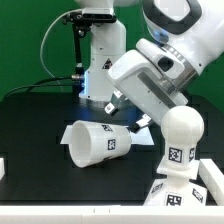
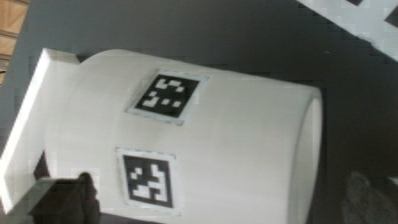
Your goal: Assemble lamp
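Note:
The white tapered shade (image 1: pixel 95 141) lies on its side on the black table, its wide open mouth toward the exterior view's left. It fills the wrist view (image 2: pixel 196 130), with two square tags facing up. The ball-headed bulb (image 1: pixel 178 138) stands upright in the square stepped base (image 1: pixel 188 192) at the exterior view's lower right. My gripper (image 1: pixel 128 114) hangs just above the shade's narrow end. In the wrist view the gripper (image 2: pixel 214 200) is open and holds nothing. One dark finger (image 2: pixel 63 200) shows over the shade's body and the other (image 2: pixel 366 195) past its end.
The white robot pedestal (image 1: pixel 100 60) stands at the back, with black cables running off to the exterior view's left. A white piece (image 1: pixel 3 168) lies at the table's left edge. White strips (image 2: pixel 352 10) show at one corner of the wrist view.

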Controlling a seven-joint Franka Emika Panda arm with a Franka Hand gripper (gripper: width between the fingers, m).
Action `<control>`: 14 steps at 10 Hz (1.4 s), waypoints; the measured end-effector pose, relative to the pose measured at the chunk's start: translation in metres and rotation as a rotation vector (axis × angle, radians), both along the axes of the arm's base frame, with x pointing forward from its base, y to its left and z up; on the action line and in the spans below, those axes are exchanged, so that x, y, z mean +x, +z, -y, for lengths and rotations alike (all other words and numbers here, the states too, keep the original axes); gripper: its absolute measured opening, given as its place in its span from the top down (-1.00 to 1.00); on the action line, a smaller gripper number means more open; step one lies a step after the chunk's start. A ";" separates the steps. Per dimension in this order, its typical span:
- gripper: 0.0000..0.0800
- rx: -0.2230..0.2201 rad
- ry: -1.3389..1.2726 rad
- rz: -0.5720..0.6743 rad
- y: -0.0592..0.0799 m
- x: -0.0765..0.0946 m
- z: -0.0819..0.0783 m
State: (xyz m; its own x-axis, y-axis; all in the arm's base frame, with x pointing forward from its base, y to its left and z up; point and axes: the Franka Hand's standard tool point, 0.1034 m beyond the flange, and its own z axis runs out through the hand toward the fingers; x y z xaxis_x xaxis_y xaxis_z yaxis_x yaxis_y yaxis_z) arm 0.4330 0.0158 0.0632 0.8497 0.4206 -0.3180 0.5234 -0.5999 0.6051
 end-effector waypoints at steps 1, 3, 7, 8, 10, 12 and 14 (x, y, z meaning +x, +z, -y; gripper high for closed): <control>-0.75 0.000 0.000 0.000 0.000 0.000 0.000; -0.75 0.009 0.032 -0.004 -0.008 0.002 0.006; -0.68 0.028 0.027 -0.006 -0.016 0.004 0.011; -0.68 0.029 0.025 -0.006 -0.017 0.004 0.011; 0.15 0.029 0.026 -0.002 -0.015 0.006 0.010; 0.14 0.029 0.026 -0.002 -0.015 0.006 0.010; 0.14 0.027 0.053 -0.023 -0.011 0.007 0.010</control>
